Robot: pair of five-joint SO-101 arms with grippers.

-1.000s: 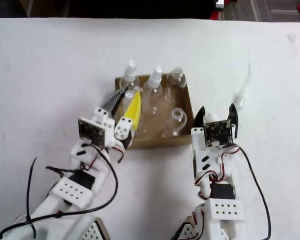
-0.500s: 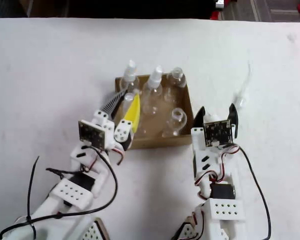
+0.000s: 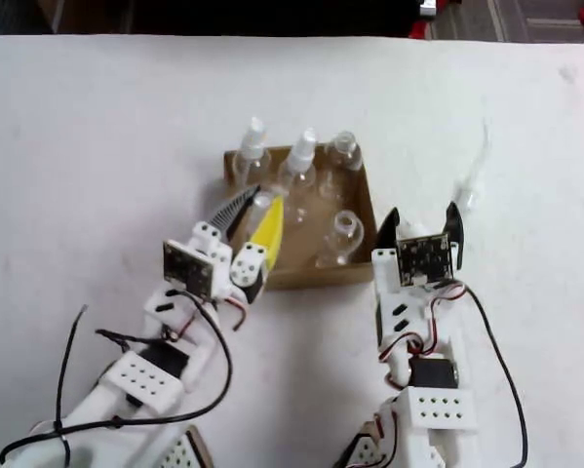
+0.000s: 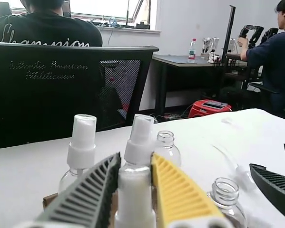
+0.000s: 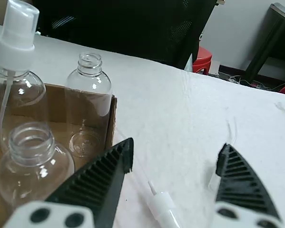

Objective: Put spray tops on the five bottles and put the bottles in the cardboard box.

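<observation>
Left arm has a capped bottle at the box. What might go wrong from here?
1. The left end effector grips the held bottle close to another capped bottle in the cardboard box; opening or withdrawing might tip it.
2. A loose spray top lies flat by the open right end effector; its thin tube may bend in a grasp.

White table (image 3: 97, 146), plain top. A cardboard box (image 3: 301, 276) sits on it near centre, open side up. Two loose spray tops lie flat on the table, one of them at about 3 o'clock from the box, apart from it, thin tube pointing toward 12 o'clock.
</observation>
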